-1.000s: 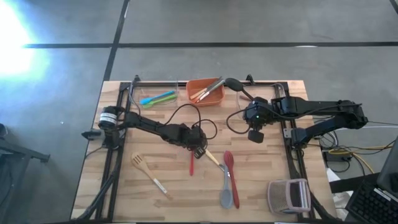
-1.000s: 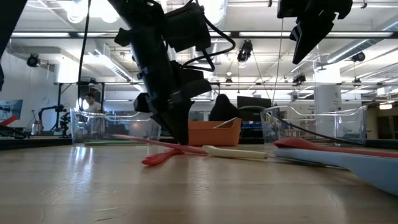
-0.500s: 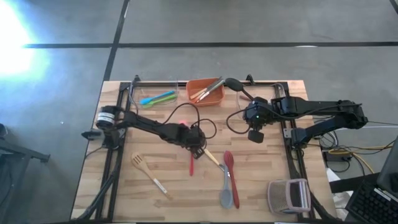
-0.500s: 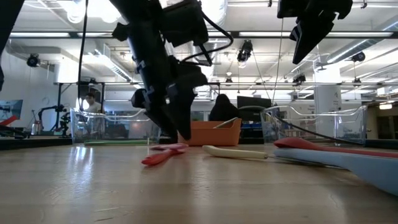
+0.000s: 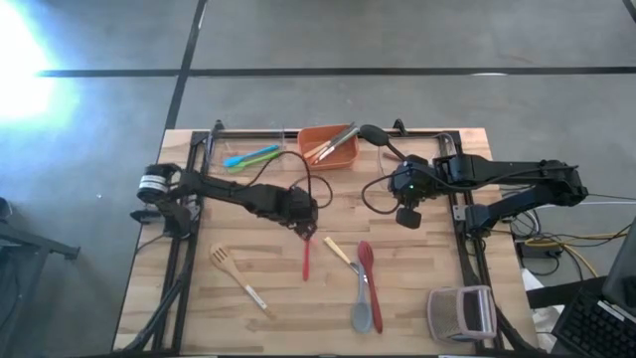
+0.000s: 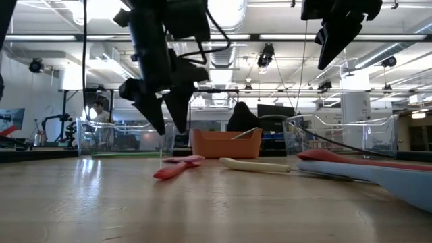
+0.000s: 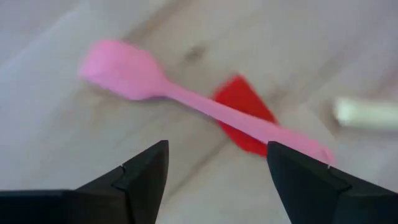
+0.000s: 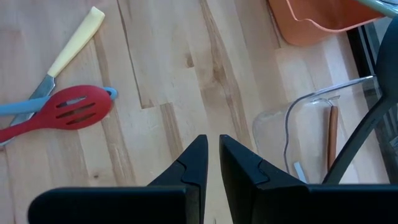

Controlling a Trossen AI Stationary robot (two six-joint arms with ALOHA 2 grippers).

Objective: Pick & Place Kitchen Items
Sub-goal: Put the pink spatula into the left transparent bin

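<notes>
A pink spatula (image 7: pixel 130 74) lies on the table with its handle across the blade of a red spatula (image 7: pixel 245 118). The pair also shows in the low view as the pink spatula (image 6: pixel 186 160) on the red spatula (image 6: pixel 167 172). My left gripper (image 7: pixel 217 146) hangs open above them and touches neither; in the low view my left gripper (image 6: pixel 165 127) is clear of the table. The red spatula (image 5: pixel 306 259) lies just nearer than my left gripper (image 5: pixel 304 221). My right gripper (image 5: pixel 408 217) hangs shut and empty over the table's right middle.
An orange bin (image 5: pixel 316 157) at the far middle holds utensils, and a clear bin (image 5: pixel 214 159) at the far left holds a blue and a green one. A wooden fork-spatula (image 5: pixel 237 276), a cream-handled knife (image 5: pixel 339 251), a red slotted spoon (image 5: pixel 365 261) and a grey spatula (image 5: pixel 361 313) lie near. A clear bin (image 5: pixel 462 311) stands near right.
My left gripper has opened and let go of the pink spatula, then risen and drawn back toward the table's far left. The spatula, held slanting a second ago, now lies flat on the red spatula's blade.
</notes>
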